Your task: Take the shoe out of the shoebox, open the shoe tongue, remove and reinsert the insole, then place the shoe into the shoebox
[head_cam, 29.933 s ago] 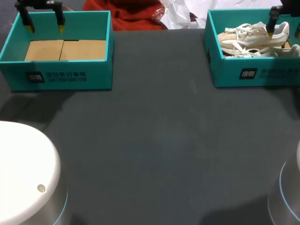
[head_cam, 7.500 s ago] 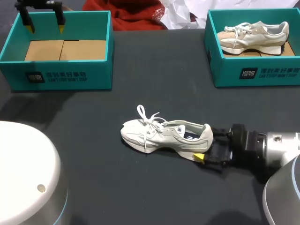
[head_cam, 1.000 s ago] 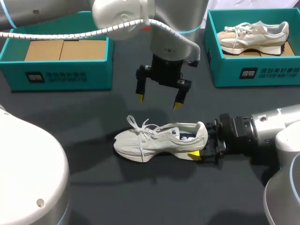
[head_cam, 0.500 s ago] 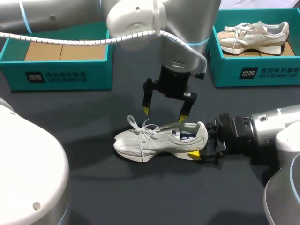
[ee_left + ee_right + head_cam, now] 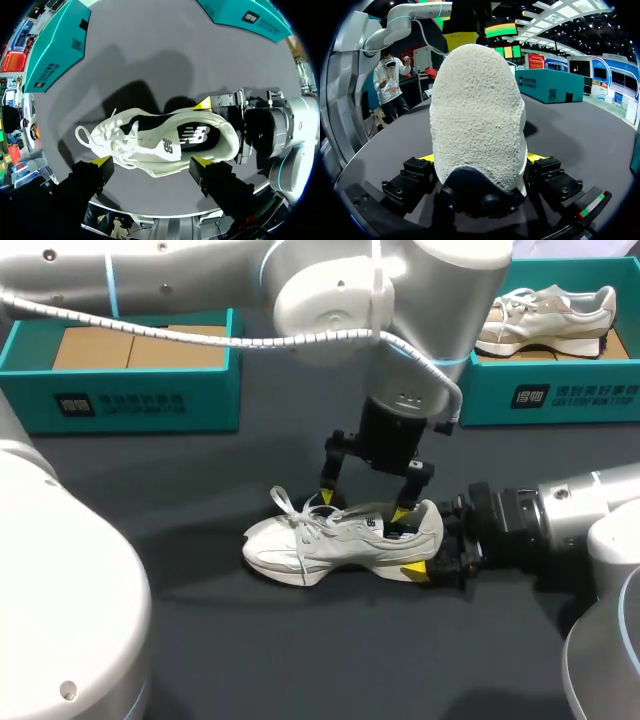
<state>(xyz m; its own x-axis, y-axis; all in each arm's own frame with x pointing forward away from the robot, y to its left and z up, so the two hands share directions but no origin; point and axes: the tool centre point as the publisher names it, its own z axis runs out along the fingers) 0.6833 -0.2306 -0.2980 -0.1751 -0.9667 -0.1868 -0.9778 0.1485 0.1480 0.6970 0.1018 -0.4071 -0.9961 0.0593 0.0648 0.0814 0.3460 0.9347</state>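
**Bracing the heel, left fingers lined up on the tongue**

My right gripper [image 5: 437, 558] is clamped on the heel of the shoe [image 5: 340, 540], one finger on each side. In the right wrist view the heel fills the gap between the yellow tips. The shoe sits upright on the dark table [image 5: 300, 660], mid-table, toe pointing toward my left side, with loose laces spilling off the front.

My left gripper [image 5: 364, 503] hangs right over the shoe's opening with its fingers spread wide, gripping nothing. One tip is near the laces and the other is down by the collar. I can't tell whether that tip touches the collar.

The empty shoebox [image 5: 120, 405] is at the far left, well apart. The second shoebox [image 5: 540, 395] at the far right holds the other shoe [image 5: 545, 325].

My read is that the step in hand is opening the tongue.

Risks from here:
- Only the heel is held. Pulling the tongue sideways or upward could pivot the toe or slip the heel out of my clamp.
- Closing the left fingers could catch the laces instead of the tongue and drag the whole shoe.
- The collar-side tip is near my right fingers, so drifting toward the heel could cause contact.
- Pushing down too far would crush the collar onto the insole.
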